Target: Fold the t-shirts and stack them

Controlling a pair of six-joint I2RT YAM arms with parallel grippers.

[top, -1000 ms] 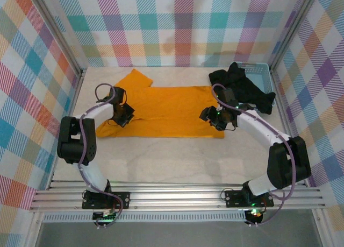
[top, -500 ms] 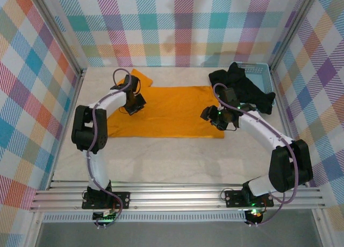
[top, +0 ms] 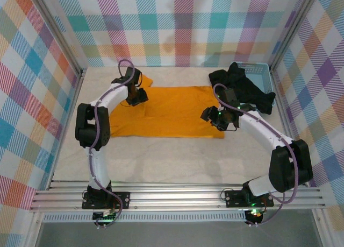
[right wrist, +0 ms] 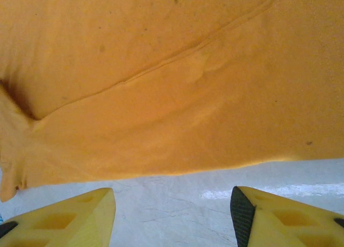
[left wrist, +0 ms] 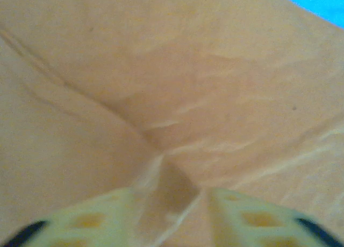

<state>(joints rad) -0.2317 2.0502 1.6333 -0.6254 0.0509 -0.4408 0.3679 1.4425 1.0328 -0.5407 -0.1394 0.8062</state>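
Top external: orange t-shirt flat mid-worktop, long axis left-right, lying between arms. Left pincer at far-left sleeve, parted astride cloth ridge. Right pincer wide, just off near-right hem. Black t-shirts heaped far right.

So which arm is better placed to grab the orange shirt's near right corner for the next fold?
Right. The right gripper hangs open at the orange t-shirt's edge by that corner, bare table between its fingers. The left gripper sits across the shirt, over the far left sleeve area.
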